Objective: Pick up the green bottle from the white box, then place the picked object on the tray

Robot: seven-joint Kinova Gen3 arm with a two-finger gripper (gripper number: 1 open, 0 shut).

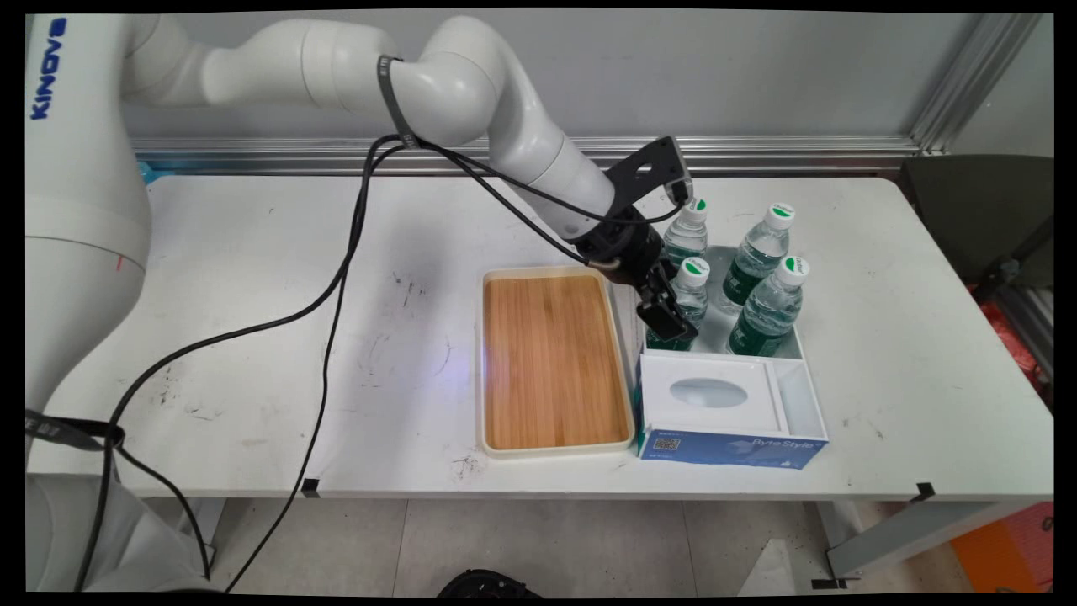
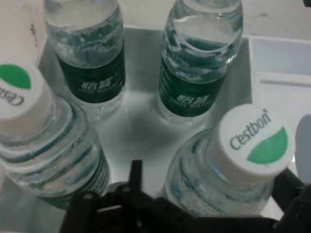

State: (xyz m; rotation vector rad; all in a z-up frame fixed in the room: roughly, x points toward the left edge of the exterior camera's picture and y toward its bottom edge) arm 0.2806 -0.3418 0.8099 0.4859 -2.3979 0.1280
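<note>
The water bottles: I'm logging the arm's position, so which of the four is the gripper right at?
The front-left bottle, nearest the wooden tray: the gripper is against it; the other three stand apart.

place: robot lab | evidence: bare white table (image 1: 252, 337), aluminium-framed wall (image 1: 757, 151), cabled arm (image 1: 471, 93)

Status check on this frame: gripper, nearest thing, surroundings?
Gripper down among four water bottles, around the front-left bottle. Bottles stand in white bin. Tissue box in front, wooden tray alongside.
</note>
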